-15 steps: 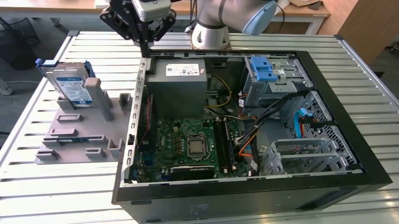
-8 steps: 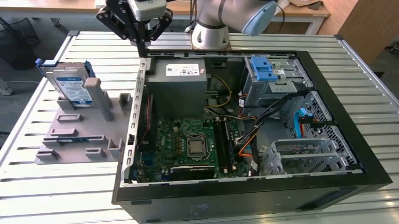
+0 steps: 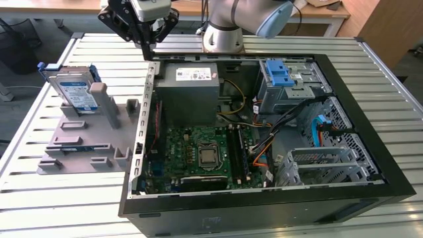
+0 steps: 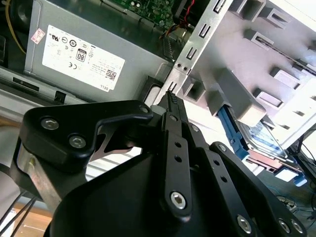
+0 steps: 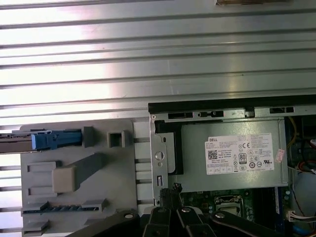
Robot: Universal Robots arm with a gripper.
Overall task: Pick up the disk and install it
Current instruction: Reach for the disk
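The disk (image 3: 74,91), a silver drive with a white and blue label and a blue frame, stands on edge in a slot at the far end of the grey holder (image 3: 86,144), on the exterior view's left. My gripper (image 3: 146,51) hangs shut and holds nothing, above the far corner of the open computer case (image 3: 264,213), to the right of the disk and apart from it. In the second wrist view the closed fingertips (image 4: 171,97) point at the case's edge, with the disk (image 4: 264,140) beyond the holder (image 4: 256,59). The first wrist view shows the disk (image 5: 49,139) edge-on.
The case lies open on a slatted metal table (image 3: 59,198). Inside are a grey power supply (image 3: 188,94), a green motherboard (image 3: 201,153), loose cables and a drive bay with a blue latch (image 3: 278,74). The arm's base (image 3: 223,37) stands behind the case.
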